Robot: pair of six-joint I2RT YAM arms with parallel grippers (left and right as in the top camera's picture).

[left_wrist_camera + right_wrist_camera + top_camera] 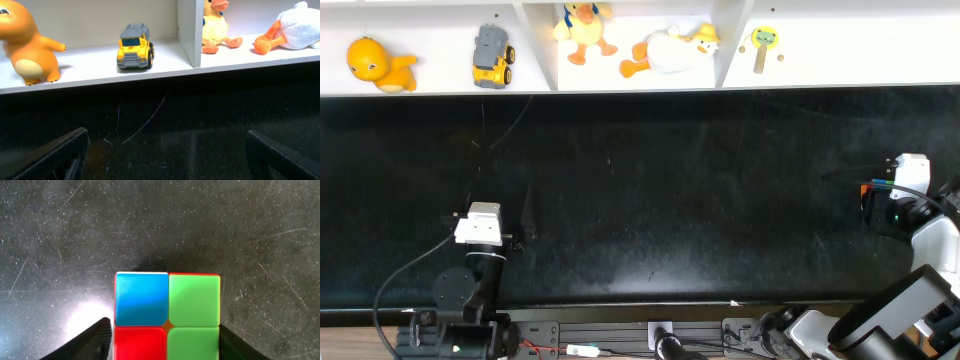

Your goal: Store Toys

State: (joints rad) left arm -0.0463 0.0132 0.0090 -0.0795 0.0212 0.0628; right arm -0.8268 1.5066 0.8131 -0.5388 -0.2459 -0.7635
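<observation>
**Cube clamped at the right, five toys lined up on the shelf**

Over to the far right edge of the desk (670, 200) first. Down low there with the right gripper (164, 327), aimed straight at the black surface. Between the jaws, a cube (192, 300): blue and green squares on one row, red and green on the next. One finger pressed against each flank, so clenched on the cube. Impossible to tell whether lifted or resting on the desk. Either way, well apart from the shelf (620, 88) along the back edge.

Across to the left gripper (166, 135) now. Near the front edge of the desk, left of the middle, facing the shelf. Jaws spread wide, released, with bare desk between them.

Up on the white shelf, split by upright dividers into compartments. In the left one, an orange figure (378, 63) at the far end, standing upright. Beside it but not touching, a yellow truck (492, 55) with a grey top, nose toward the desk. In the middle compartment, a yellow duck (585, 30) sitting up just past the divider. Next to that, a white duck (670, 50) flopped on its side, orange feet toward its neighbour. In the right compartment, a small round toy (762, 45) on a stick, too small to make out further.
</observation>
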